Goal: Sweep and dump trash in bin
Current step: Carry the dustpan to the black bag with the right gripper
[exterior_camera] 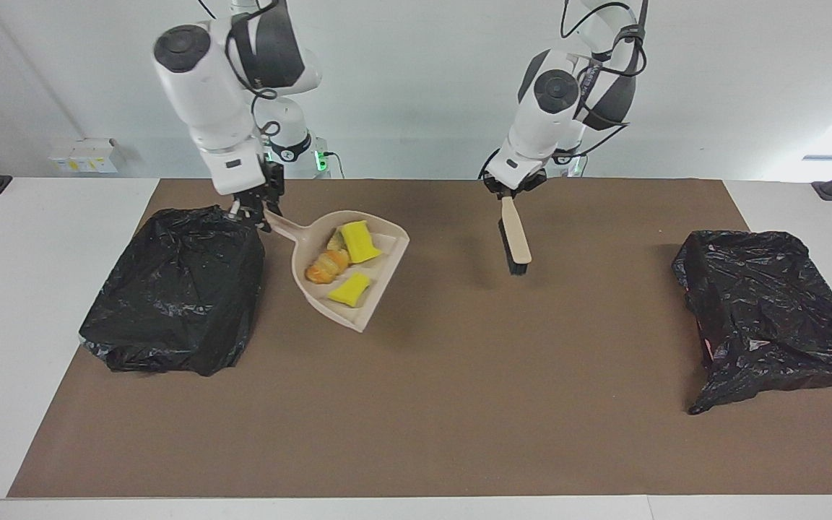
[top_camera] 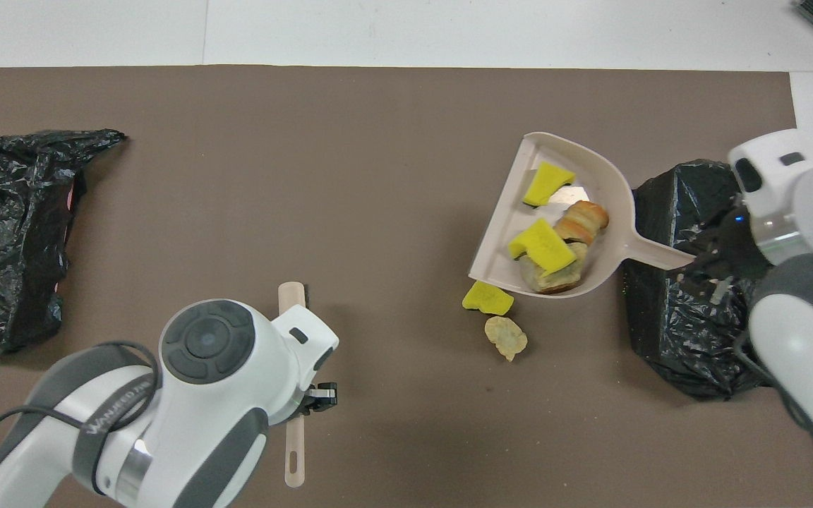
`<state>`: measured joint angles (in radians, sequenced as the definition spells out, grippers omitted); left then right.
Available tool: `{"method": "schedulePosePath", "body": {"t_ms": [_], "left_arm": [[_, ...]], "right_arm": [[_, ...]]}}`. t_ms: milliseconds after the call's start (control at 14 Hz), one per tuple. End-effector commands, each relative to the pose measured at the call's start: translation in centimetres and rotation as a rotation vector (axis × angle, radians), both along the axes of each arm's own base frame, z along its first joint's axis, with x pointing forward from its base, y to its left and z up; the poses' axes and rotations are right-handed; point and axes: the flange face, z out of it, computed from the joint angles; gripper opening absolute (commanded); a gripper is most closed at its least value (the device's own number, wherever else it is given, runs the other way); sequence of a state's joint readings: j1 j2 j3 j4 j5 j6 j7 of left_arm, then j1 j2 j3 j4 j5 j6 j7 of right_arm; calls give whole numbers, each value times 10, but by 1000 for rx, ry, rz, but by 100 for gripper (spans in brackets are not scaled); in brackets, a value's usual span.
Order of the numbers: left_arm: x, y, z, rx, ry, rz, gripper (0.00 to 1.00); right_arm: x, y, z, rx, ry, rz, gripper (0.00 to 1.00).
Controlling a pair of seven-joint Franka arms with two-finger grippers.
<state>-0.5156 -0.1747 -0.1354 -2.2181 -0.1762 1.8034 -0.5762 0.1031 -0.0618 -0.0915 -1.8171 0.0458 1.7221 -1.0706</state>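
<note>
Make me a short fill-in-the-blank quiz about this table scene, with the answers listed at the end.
1. The right gripper holds the ____ by its handle.
2. The left gripper holds the ____.
3. Both bins are lined with ____ plastic.
4. The sponge chunks in the pan are bright ____.

Answers: dustpan; brush; black; yellow

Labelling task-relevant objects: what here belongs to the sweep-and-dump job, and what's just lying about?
In the job: dustpan, held by right gripper; trash in it; loose trash on the mat; brush, held by left gripper; bagged bin beside the dustpan.
Lying about: other bagged bin at the left arm's end; white box.
</note>
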Motion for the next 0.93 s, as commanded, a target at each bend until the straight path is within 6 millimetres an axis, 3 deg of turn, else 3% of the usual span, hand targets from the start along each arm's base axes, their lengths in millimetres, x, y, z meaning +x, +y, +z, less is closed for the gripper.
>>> {"method": "schedulePosePath", "body": {"t_ms": [0, 142, 214, 498, 712, 783, 854], "left_arm": [[-48, -27, -15, 28, -42, -23, 0], [-76, -38, -32, 27, -64, -45, 0], [-84, -38, -42, 28, -68, -54, 0], [-110, -38, -87, 13, -113, -42, 0], [-108, -35, -90, 19, -106, -7, 3], [-108, -34, -91, 23, -104, 6, 19], [-107, -33, -90, 24, -101, 7, 77]], "right_arm": [[-11, -100, 3, 4, -9, 0, 0], [-25, -162, 6, -39, -19, 6, 0], [-29, -177, 7, -99, -12, 19, 0], [-29, -195, 10, -312, 15, 111, 0], [-24, -199, 6, -499, 70, 212, 0], [-22, -200, 0, -536, 67, 241, 0], [-20, -198, -5, -572, 76, 270, 0]]}}
